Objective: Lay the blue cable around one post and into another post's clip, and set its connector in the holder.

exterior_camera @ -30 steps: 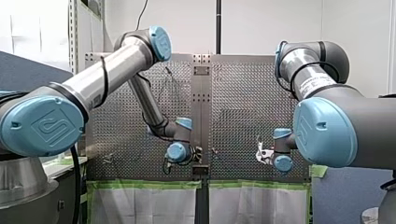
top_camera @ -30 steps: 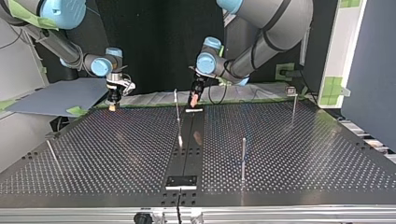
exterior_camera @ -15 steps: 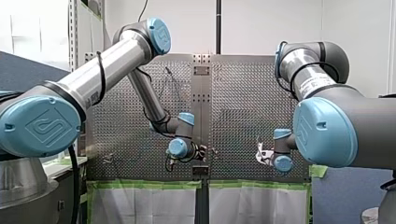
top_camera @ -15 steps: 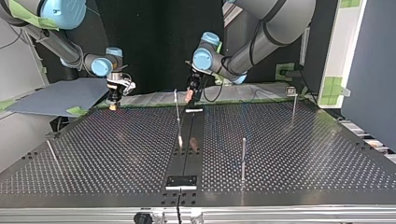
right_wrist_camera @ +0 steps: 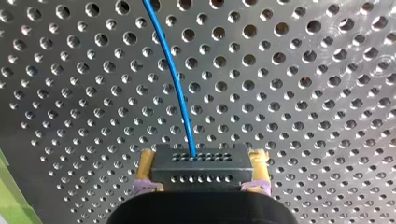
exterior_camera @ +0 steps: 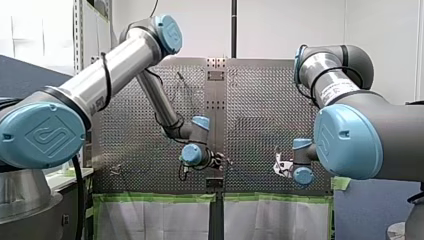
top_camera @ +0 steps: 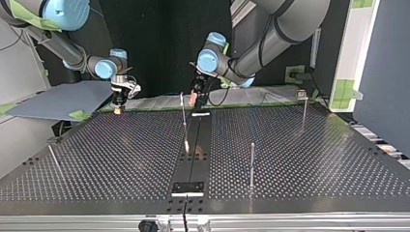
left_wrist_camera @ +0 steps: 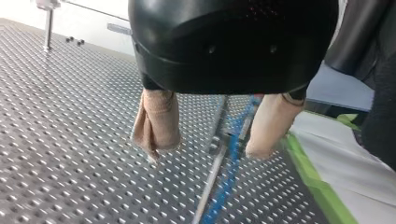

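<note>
Left gripper (left_wrist_camera: 207,150) has shifted closer to the centre post (top_camera: 183,116); jaws wide apart, blue cable (left_wrist_camera: 232,158) seen between them. Right gripper (right_wrist_camera: 201,159), well apart from that post, stays clamped on the connector (right_wrist_camera: 201,170).

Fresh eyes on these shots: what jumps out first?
The blue cable runs across the perforated table into a black connector, which my right tool clamps between yellowish pads. My left tool, beige-padded, hangs open over the same cable near the green tape. In the top view, thin posts stand up from the table.
</note>
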